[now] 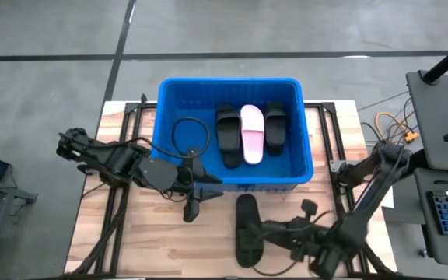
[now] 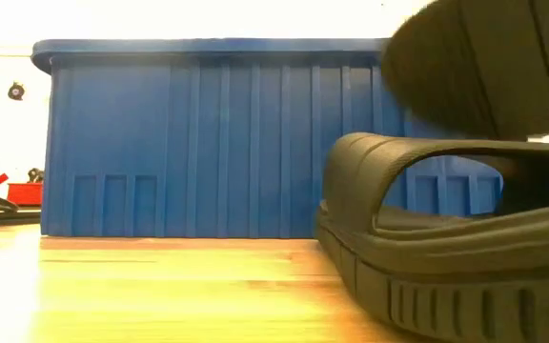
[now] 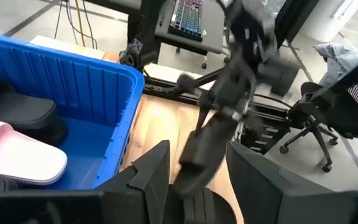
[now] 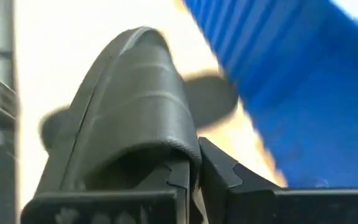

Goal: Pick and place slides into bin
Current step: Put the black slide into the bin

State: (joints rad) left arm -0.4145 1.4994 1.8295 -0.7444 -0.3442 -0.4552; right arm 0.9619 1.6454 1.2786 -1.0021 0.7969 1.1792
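Fingers of the right gripper (image 4: pixel 194 171) are pinching a black slide's (image 1: pixel 246 227) strap, needing a firm, level lift over the blue bin's (image 1: pixel 162 109) rim.

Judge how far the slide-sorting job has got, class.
Done: three slides, two black and one pink, lie in the bin. In hand: the right gripper is shut on a black slide's strap above the table. Another black slide lies on the table outside the bin.

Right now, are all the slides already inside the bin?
No, the high view shows one black slide on the table outside the blue bin and another held by the right end effector; three others lie inside.
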